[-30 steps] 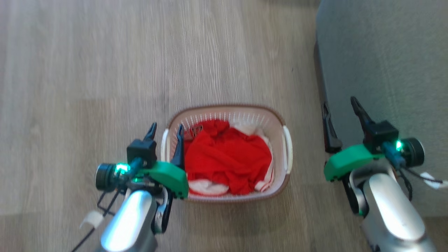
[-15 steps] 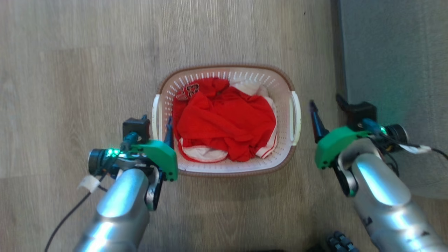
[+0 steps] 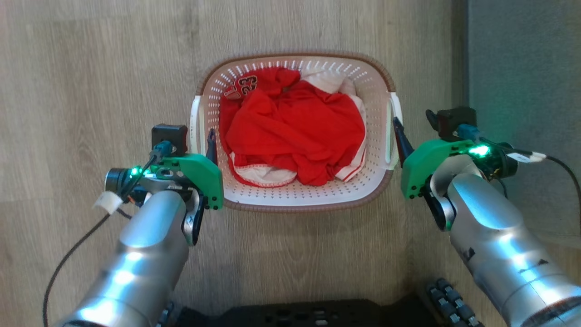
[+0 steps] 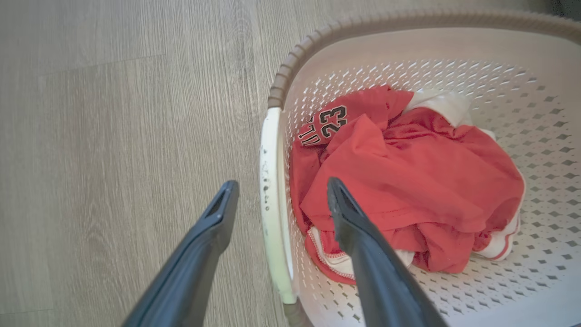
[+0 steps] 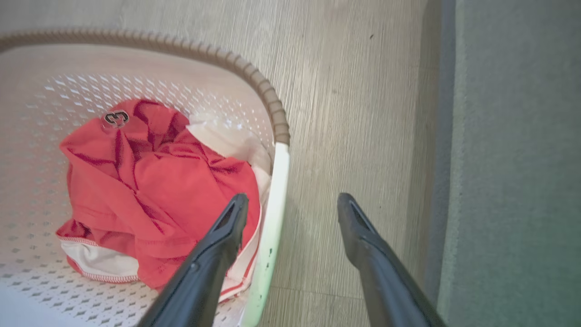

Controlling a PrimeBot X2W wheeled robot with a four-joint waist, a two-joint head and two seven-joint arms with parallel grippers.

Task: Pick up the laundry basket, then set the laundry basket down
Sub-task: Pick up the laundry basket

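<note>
The left gripper (image 4: 281,187) is open and straddles the basket's white left handle (image 4: 271,204): one finger hangs outside over the wood floor (image 3: 91,68), the other inside above a crumpled red jersey (image 3: 290,131) marked 23. Whether either finger touches the handle cannot be told. The right gripper (image 5: 292,200) is likewise spread, with one finger inside over the clothes and the other outside, and the white right handle (image 5: 272,218) between them. The laundry basket (image 3: 295,56) stands on the floor between the two arms, holding the jersey and some white cloth (image 3: 329,81) at its far side. A grey surface (image 3: 522,68) lies to the right. The robot's dark base (image 3: 295,315) shows nearest.
</note>
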